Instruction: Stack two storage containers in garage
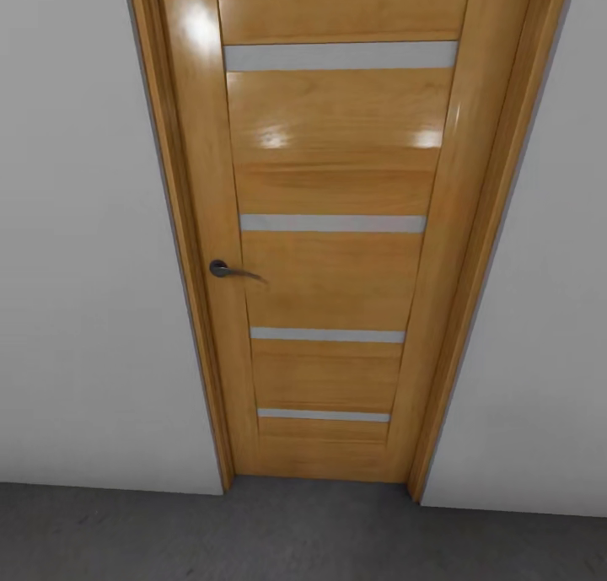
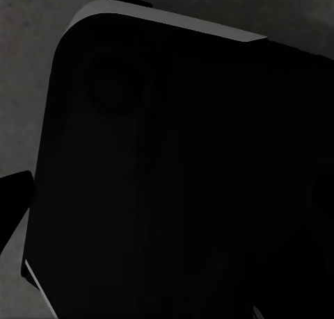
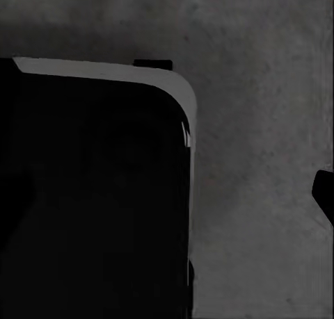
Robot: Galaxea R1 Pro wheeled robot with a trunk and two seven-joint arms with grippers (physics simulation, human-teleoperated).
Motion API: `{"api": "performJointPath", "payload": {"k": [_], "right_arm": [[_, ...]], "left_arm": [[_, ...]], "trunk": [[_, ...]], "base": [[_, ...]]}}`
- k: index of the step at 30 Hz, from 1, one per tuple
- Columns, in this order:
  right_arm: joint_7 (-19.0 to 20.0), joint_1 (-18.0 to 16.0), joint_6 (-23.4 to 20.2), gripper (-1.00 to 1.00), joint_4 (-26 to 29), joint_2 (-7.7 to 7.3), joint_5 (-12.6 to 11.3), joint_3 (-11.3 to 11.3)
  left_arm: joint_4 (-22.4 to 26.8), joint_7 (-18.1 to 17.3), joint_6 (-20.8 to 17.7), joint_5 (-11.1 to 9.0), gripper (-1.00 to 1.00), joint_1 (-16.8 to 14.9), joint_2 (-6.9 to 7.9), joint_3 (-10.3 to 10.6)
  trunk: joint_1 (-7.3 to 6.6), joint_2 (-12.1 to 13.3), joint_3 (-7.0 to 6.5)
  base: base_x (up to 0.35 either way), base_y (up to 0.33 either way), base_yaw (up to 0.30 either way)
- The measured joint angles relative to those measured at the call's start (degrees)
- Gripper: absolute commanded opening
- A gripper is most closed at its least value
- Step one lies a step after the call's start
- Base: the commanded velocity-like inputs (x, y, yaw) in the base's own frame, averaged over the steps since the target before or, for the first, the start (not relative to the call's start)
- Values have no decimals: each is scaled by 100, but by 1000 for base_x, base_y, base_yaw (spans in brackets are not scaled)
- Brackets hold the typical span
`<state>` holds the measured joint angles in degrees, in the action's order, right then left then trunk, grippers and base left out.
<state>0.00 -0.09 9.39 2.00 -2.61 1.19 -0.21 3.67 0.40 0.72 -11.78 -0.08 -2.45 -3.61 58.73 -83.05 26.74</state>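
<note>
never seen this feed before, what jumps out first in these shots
A glossy honey-coloured wooden door dominates the head view, shut in its frame between plain white walls, with four pale horizontal strips across it and a dark lever handle at its left edge. Below it runs a strip of dark grey concrete floor. In both wrist views a large black rounded body hangs over the same mottled grey floor.

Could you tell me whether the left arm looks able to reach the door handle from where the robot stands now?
Probably not yet. The door handle sits on the closed wooden door ahead, with nothing in front of it, but the left wrist view looks down at a dark body over grey floor, suggesting the arm hangs low.
</note>
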Motion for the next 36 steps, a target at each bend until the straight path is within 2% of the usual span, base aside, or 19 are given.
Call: {"api": "performJointPath", "payload": {"k": [3,5,7,8,9,10,12,14,20,25,26,27,29,31,32,33,35,36], "right_arm": [[14,0,-139,100,421,-224,-14,-14],[30,0,-504,100,751,-406,-26,-24],[53,-2,-1368,100,1363,-645,-124,-34],[60,-2,-1703,100,1641,-729,-204,-32],[62,-1,-1847,100,1775,-769,-247,-31],[67,-43,-2303,100,2288,-977,-371,-33],[66,-198,-2401,100,2431,-1074,-414,-29],[65,-362,-2434,100,2448,-1106,-429,-28],[53,-1150,-2443,100,2271,-1152,-429,-25],[44,-1820,-2451,100,2019,-1095,-381,19],[34,-2232,-2452,100,1885,-755,-44,52],[22,-2699,-2455,100,1876,-393,139,75],[7,-2826,-2465,100,1867,-134,456,87],[-1,-3087,-2480,100,1865,275,869,99],[-3,-3159,-2484,100,1864,379,962,98],[-4,-3286,-2493,100,1864,560,1087,101],[-6,-3408,-2516,100,1863,738,1189,100],[-6,-3516,-2565,100,1864,886,1245,102]], "left_arm": [[0,0,0,0,100,0,0,0],[0,0,0,0,100,0,1,0],[-1,0,0,0,100,0,1,0],[-1,0,0,0,100,0,1,0],[-1,0,0,0,100,0,1,0],[-1,0,0,0,100,0,1,0],[-1,0,0,0,100,0,-3,0],[-1,0,0,0,100,0,-5,0],[-2,0,0,0,100,-1,-8,2],[-2,0,0,1,100,-1,-8,7],[1,0,-1,5,100,1,-8,7],[-3,0,1,8,100,-1,-8,9],[-1,0,0,9,100,0,-8,8],[-2,0,1,10,100,-1,-8,9],[-1,0,0,10,100,0,-8,8],[-2,0,1,10,100,-1,-8,8],[-1,0,0,10,100,0,-8,8],[-2,0,0,10,100,-1,-8,8]], "trunk": [[0,0,0],[0,0,0],[0,0,-1],[0,0,-1],[0,0,-1],[0,0,-1],[0,1,-1],[0,1,-1],[0,1,-2],[0,1,-1],[0,0,1],[0,1,-2],[0,0,-1],[0,0,-1],[0,0,-1],[0,0,-1],[0,0,-1],[0,0,-1]], "base": [[0,0,0],[0,0,0],[0,0,0],[0,0,0],[0,0,0],[0,0,0],[0,0,0],[0,0,0],[0,0,0],[0,0,0],[0,0,0],[0,0,0],[0,0,0],[0,0,0],[0,0,0],[0,0,0],[0,0,0],[0,0,0]]}}
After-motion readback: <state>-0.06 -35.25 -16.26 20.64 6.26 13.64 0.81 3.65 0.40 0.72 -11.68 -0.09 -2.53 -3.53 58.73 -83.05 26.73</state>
